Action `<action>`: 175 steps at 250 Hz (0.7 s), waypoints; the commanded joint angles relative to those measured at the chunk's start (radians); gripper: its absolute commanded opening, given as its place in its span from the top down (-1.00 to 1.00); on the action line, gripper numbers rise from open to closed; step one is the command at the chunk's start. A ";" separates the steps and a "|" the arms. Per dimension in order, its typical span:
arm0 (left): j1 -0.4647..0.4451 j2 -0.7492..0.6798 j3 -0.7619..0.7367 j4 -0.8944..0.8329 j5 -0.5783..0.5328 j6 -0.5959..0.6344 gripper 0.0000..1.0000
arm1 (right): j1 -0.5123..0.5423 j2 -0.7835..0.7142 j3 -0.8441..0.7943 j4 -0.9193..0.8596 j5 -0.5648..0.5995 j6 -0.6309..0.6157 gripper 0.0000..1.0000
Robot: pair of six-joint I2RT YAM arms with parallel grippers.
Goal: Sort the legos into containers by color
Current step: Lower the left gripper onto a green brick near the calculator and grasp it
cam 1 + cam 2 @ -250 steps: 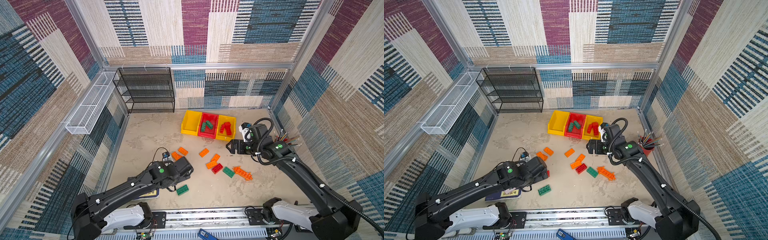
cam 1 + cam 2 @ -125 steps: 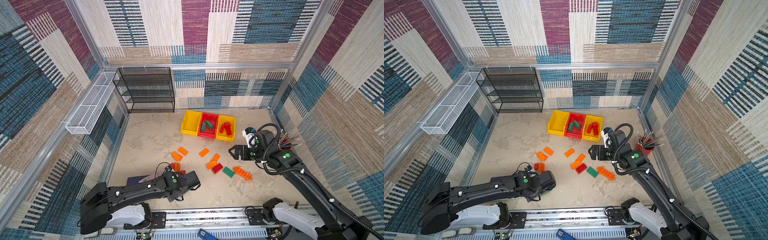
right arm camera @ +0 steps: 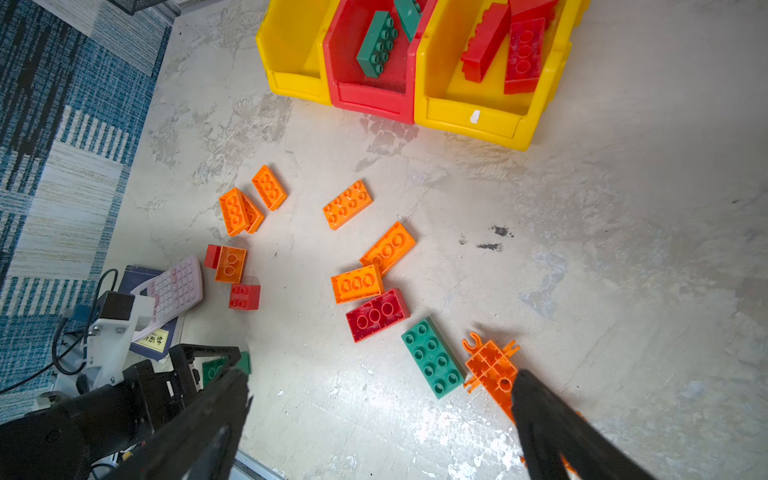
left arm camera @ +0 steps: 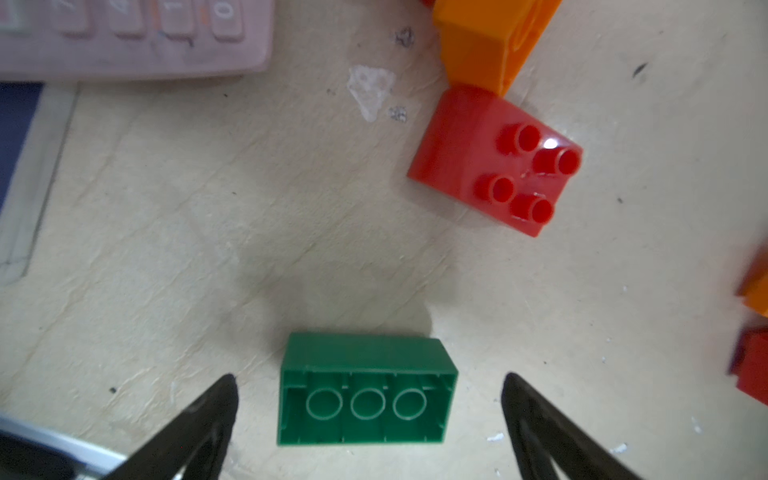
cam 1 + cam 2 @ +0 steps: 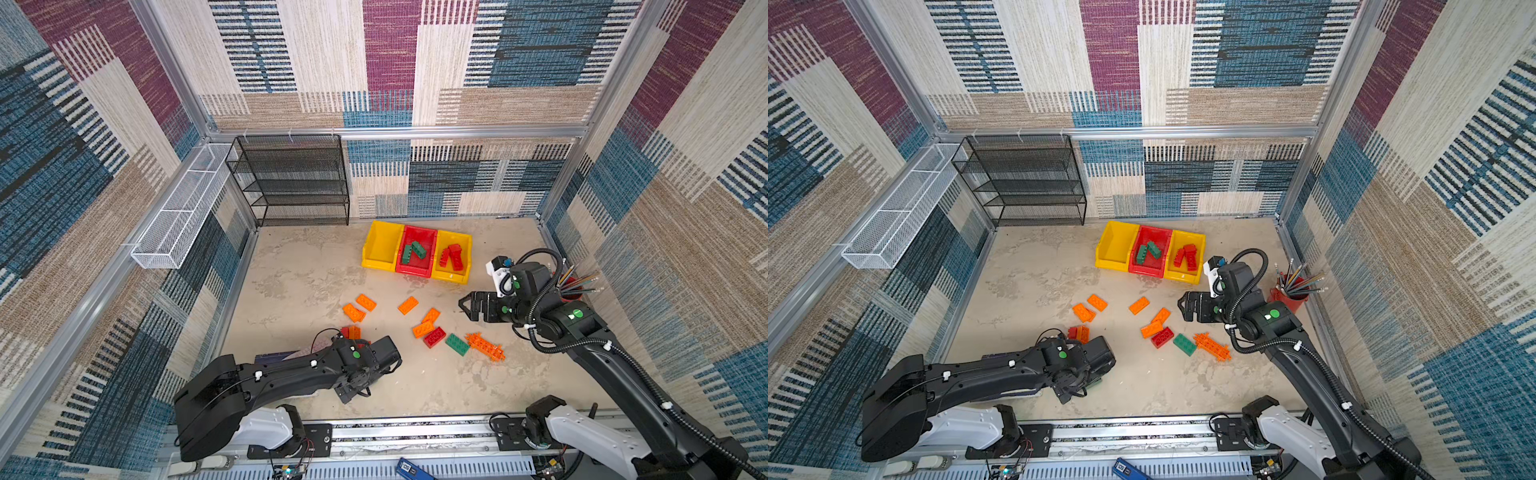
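One green brick (image 4: pixel 365 395) lies on the table (image 4: pixel 208 228), hollow side showing. Our left gripper (image 4: pixel 368 379) now brackets it, jaws apart and not touching; a second ago it sat short of it. Right gripper (image 3: pixel 382 374), also apart and empty, has eased back from the bins (image 3: pixel 370 99). We judge the grasp comes next.

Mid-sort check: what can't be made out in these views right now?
Green brick inside the open left gripper: almost all under that arm in both top views.
Orange lattice: one end behind a right gripper finger, right wrist view.
Calculator: cut off by the left wrist view's edge.
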 commanded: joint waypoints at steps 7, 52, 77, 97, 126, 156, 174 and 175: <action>0.018 0.047 0.039 0.000 0.047 0.090 -0.99 | 0.000 0.006 -0.006 0.026 0.014 0.007 -0.99; 0.028 0.107 0.118 -0.063 0.058 0.153 -0.90 | 0.000 0.012 -0.024 0.038 0.025 0.009 -0.99; 0.039 0.127 0.123 -0.055 0.090 0.184 -0.82 | 0.000 0.010 -0.043 0.047 0.024 0.017 -0.99; 0.044 0.142 0.121 -0.056 0.111 0.201 -0.75 | 0.000 0.006 -0.057 0.054 0.020 0.020 -0.99; 0.046 0.154 0.119 -0.051 0.129 0.214 -0.66 | 0.000 0.002 -0.072 0.053 0.023 0.022 -0.99; 0.047 0.168 0.110 -0.030 0.141 0.215 -0.59 | 0.000 -0.005 -0.080 0.051 0.024 0.016 -0.99; 0.045 0.174 0.098 -0.008 0.144 0.207 -0.49 | 0.000 -0.006 -0.079 0.047 0.025 0.011 -0.99; 0.045 0.174 0.097 -0.007 0.144 0.206 -0.49 | 0.000 -0.006 -0.079 0.047 0.026 0.011 -0.99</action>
